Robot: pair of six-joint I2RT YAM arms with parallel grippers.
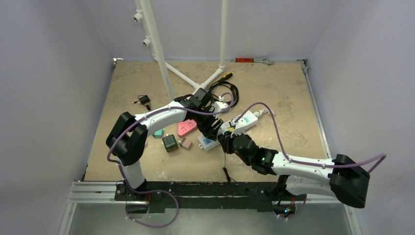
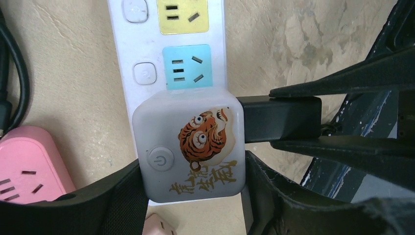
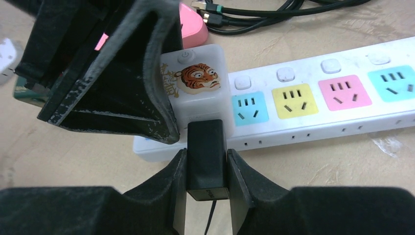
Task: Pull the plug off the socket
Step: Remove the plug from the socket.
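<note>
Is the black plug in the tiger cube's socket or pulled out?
In. The black plug sits flush against the tiger cube, no prongs showing, right gripper clamped on it.

The left arm [image 1: 161, 115] and right arm [image 1: 303, 166] look alike: slim white links joined by bulky black housings. A purple cable [image 1: 272, 122] trails back from each end effector along its arm. Just behind the right end effector [image 1: 226, 140], a small green light [image 1: 264, 159] glows on the black wrist. The left end effector [image 1: 211, 128] has broad, wedge-shaped matte black fingers [image 3: 122, 73], scuffed grey along the edges. The right one's black fingers [image 3: 161, 196] look cleaner.
</note>
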